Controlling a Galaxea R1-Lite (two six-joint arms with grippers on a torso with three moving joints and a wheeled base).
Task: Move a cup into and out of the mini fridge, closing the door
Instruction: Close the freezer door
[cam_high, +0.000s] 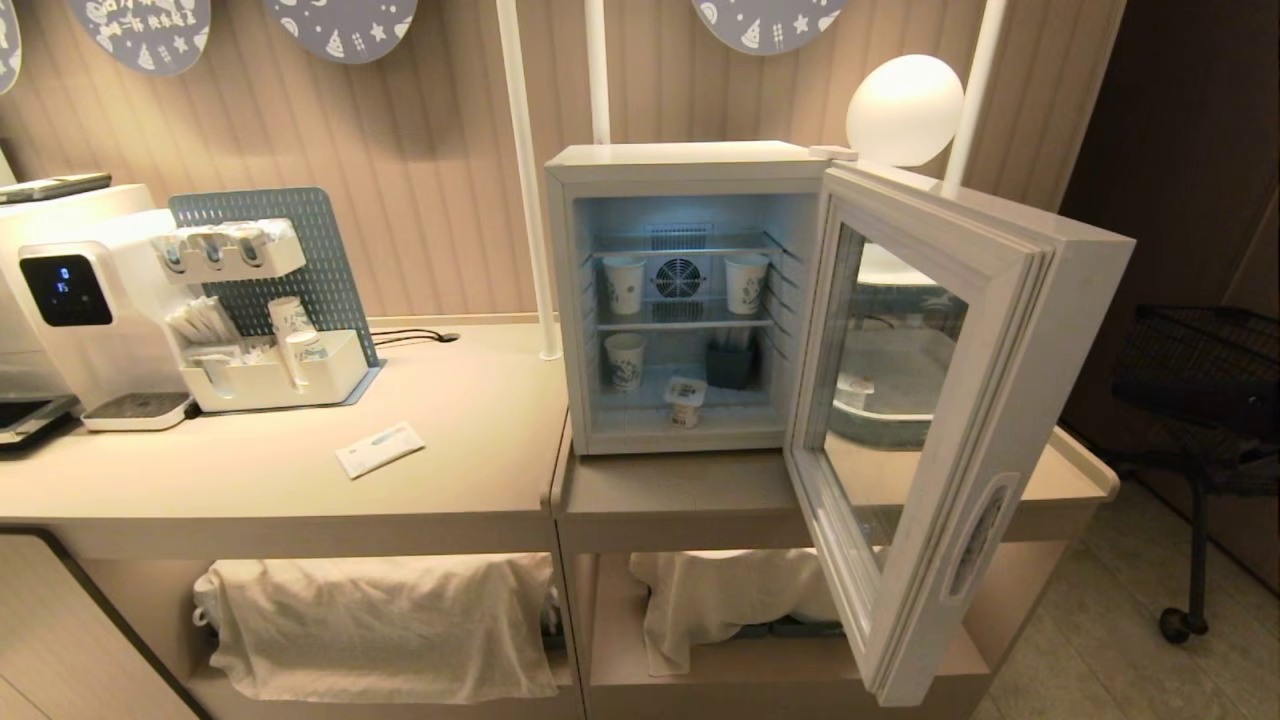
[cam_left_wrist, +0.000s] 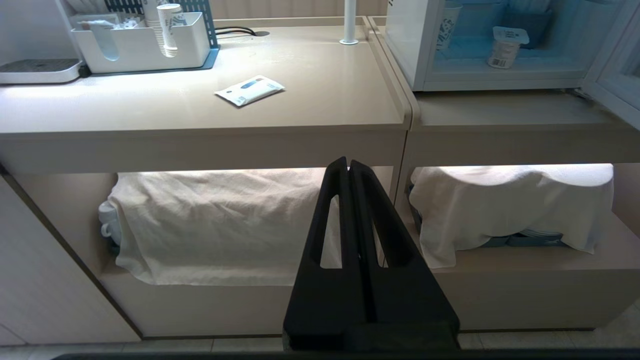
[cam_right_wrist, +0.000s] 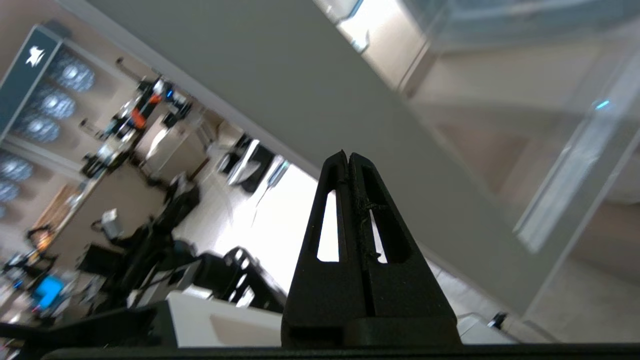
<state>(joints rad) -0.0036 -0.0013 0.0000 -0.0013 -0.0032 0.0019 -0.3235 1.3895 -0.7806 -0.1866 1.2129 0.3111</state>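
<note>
1. The mini fridge (cam_high: 690, 165) is seen on the right section of a beige counter (cam_high: 300, 480), its door (cam_high: 940, 440) swung wide open toward the robot's right, the glass window facing the room.
2. The cup (cam_high: 685, 400), a short white tub with a flat foil lid, is set upright on the fridge floor, near the front and about midway across.
3. Three taller paper cups are kept inside as well: two on the upper wire shelf, either side of the rear fan (cam_high: 677, 277), and one at the lower left (cam_high: 625, 360). A dark container (cam_high: 730, 365) is placed behind the tub at the lower right.
4. The left gripper (cam_left_wrist: 348, 162) is held low in front of the counter, fingers pressed together on nothing, pointed at the open shelf below, where white cloths (cam_left_wrist: 220, 220) are draped over stored items.
5. The right gripper (cam_right_wrist: 347, 156) is shown with fingers pressed together and empty, just beside the white frame of the open door; contact cannot be told.
6. On the counter's left section, a white packet (cam_high: 380, 448) is laid flat, well apart from a water dispenser (cam_high: 80, 300) and a white organiser tray (cam_high: 280, 375).
</note>
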